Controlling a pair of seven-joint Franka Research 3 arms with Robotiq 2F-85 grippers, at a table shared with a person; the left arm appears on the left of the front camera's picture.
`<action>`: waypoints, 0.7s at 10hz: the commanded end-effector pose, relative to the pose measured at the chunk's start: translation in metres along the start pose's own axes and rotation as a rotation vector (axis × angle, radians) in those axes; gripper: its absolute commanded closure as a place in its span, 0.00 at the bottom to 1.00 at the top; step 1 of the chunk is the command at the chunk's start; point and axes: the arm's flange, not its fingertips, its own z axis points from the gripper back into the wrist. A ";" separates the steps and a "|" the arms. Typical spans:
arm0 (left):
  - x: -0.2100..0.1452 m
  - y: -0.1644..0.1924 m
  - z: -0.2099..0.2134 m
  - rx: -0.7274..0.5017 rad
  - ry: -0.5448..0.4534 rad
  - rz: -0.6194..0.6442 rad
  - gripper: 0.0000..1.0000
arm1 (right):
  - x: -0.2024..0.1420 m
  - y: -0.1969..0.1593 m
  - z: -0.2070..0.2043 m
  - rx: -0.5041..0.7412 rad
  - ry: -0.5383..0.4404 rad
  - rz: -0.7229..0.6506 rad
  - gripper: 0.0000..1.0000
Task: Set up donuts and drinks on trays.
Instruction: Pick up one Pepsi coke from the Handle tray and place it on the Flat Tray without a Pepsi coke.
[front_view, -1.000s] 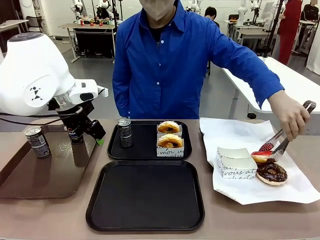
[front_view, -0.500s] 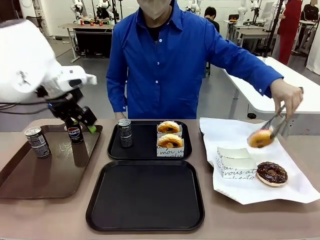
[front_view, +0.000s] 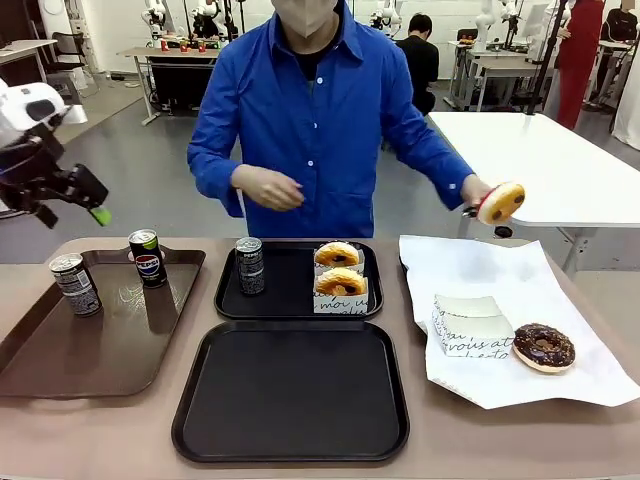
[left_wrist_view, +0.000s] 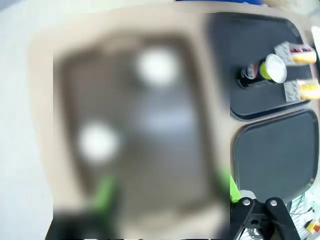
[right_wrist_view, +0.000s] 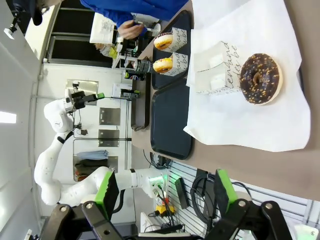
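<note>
Left gripper (front_view: 75, 205) is up in the air at the far left, well above the brown tray (front_view: 100, 350). My left wrist feed is badly blurred, but the green pads sit wide apart with nothing between them, so that claw is spread and carrying nothing. Right gripper (right_wrist_view: 165, 195) has its jaws wide too and holds nothing, looking across the table from the side.

Drinks: Pepsi can (front_view: 148, 258) and a second can (front_view: 75, 284) stand upright on the brown tray, apart from each other. A third can (front_view: 250, 265) stands at the left of the far black tray (front_view: 290, 295).

Donuts: two golden glazed ones in printed sleeves (front_view: 338, 254) (front_view: 340, 284) sit at the right of the same tray, one just behind the other. The near black tray (front_view: 290, 390) lies just in front of it.

On the white paper sheet (front_view: 480, 270) lie an open, box-like sleeve (front_view: 470, 325) and, just beside it, a chocolate-frosted donut (front_view: 543, 347). The person's hand (front_view: 478, 190) holds another donut (front_view: 500, 203) up above the sheet, gripped in tongs.
</note>
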 end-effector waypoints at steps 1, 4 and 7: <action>0.004 0.011 -0.003 0.074 0.062 0.095 0.00 | 0.001 0.000 0.000 0.018 -0.006 0.012 0.00; 0.000 0.022 -0.001 0.144 0.147 0.106 0.00 | 0.001 0.000 0.000 0.018 -0.006 0.012 0.00; -0.006 0.030 -0.007 0.117 0.118 0.101 0.00 | 0.001 0.000 0.000 0.018 -0.006 0.012 0.00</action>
